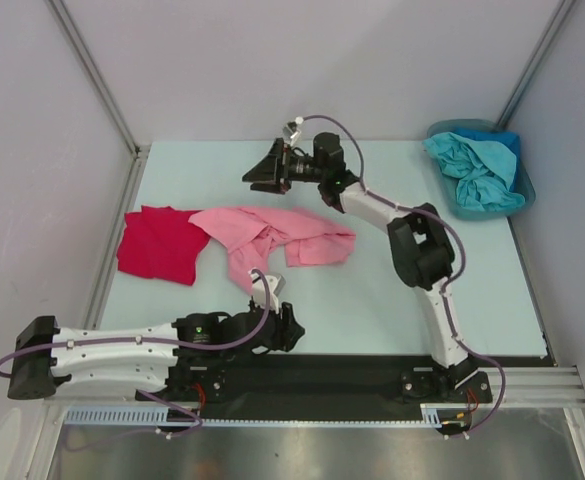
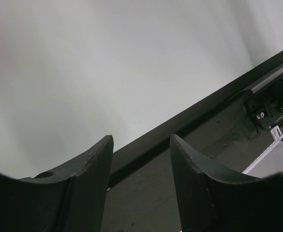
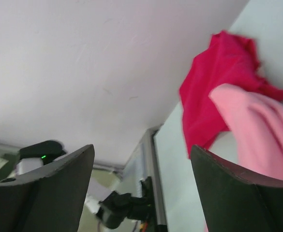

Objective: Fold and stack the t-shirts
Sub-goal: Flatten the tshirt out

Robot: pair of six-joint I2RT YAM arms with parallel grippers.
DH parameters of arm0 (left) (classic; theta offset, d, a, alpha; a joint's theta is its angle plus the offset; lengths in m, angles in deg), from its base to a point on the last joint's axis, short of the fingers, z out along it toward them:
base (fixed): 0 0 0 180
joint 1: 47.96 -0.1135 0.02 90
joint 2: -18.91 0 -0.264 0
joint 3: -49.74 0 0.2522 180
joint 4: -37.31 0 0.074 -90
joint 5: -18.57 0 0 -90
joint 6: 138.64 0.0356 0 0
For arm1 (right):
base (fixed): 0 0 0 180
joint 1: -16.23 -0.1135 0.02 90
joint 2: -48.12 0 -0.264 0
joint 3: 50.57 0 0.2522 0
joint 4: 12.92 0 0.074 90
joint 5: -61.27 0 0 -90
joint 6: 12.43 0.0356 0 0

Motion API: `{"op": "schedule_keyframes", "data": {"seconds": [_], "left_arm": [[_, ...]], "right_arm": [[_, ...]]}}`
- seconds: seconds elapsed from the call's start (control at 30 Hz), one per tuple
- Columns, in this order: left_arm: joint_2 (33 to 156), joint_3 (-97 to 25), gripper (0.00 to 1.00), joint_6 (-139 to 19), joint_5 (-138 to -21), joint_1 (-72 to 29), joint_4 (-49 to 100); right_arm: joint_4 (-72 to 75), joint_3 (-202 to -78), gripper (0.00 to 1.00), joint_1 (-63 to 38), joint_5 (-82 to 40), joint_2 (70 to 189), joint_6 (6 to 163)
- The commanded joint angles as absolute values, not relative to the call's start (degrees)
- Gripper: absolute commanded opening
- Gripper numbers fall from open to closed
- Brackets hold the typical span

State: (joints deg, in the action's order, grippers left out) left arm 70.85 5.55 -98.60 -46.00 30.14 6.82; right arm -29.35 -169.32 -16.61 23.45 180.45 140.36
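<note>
On the left half of the table (image 1: pixel 392 300), the pink shirt (image 1: pixel 262 235) lay crumpled and unfolded, its left edge lapping over the red shirt (image 1: pixel 160 243). The red shirt was spread flatter and reached close to the table's left edge, beside the metal frame rail (image 1: pixel 112 250). A loose fold of the pink shirt stretched right toward the table's middle, and another hung toward the near side.

At the far right corner sat a blue bin (image 1: pixel 525 190) holding a bunched teal shirt (image 1: pixel 467 165), with a blue shirt (image 1: pixel 502 142) behind it.

The right gripper (image 1: pixel 262 172) hovered just beyond the pink shirt's far edge, apart from the cloth. Its wrist view showed its 2 fingers spread wide with nothing between them, the red and pink cloth visible past them.

The left gripper (image 1: pixel 290 328) sat low near the table's near edge, close to the black strip (image 1: pixel 352 372) and just short of the pink shirt's near fold. Its 2 fingers were also spread, gripping nothing.

Bare tabletop lay open across the whole right half between the pink shirt and the bin, and along the far edge to the left of the right gripper.
</note>
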Motion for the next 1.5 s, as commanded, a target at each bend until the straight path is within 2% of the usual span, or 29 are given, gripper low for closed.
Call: {"op": "schedule_keyframes", "data": {"seconds": [0.0, 0.07, 0.27, 0.53, 0.73, 1.03, 1.27, 1.47], "left_arm": [[71.03, 2.85, 0.56, -97.60, -44.10, 30.61, 8.70], [70.76, 2.67, 0.56, -97.34, -43.22, 30.61, 8.52], [71.46, -1.01, 0.57, -96.63, -37.35, 30.52, 5.37], [73.66, -5.76, 0.61, -91.54, -35.47, 26.32, 4.74], [74.46, -5.68, 0.61, -88.11, -38.46, 14.73, 4.66], [75.41, -4.27, 0.62, -85.91, -49.27, -4.52, 10.53], [82.97, -3.75, 0.60, -86.43, -53.49, -7.36, 14.06], [83.42, -1.55, 0.59, -87.32, -54.55, -7.36, 16.34]], "right_arm": [[-4.81, -167.26, 0.86, -16.37, 11.65, 166.03, 120.24], [-0.66, -160.54, 0.86, -16.46, 2.84, 161.43, 113.70], [-9.95, -132.78, 0.83, -13.13, -8.58, 141.85, 115.09], [-10.41, -114.19, 0.80, -11.72, -19.58, 128.90, 114.22], [-12.43, -105.93, 0.77, -8.56, -19.33, 125.90, 115.80], [-14.98, -101.17, 0.74, -7.41, -18.36, 124.41, 116.86], [-14.45, -98.00, 0.71, -7.32, -18.10, 120.55, 117.65], [-15.41, -96.15, 0.69, -7.24, -17.31, 120.18, 118.70]]}}
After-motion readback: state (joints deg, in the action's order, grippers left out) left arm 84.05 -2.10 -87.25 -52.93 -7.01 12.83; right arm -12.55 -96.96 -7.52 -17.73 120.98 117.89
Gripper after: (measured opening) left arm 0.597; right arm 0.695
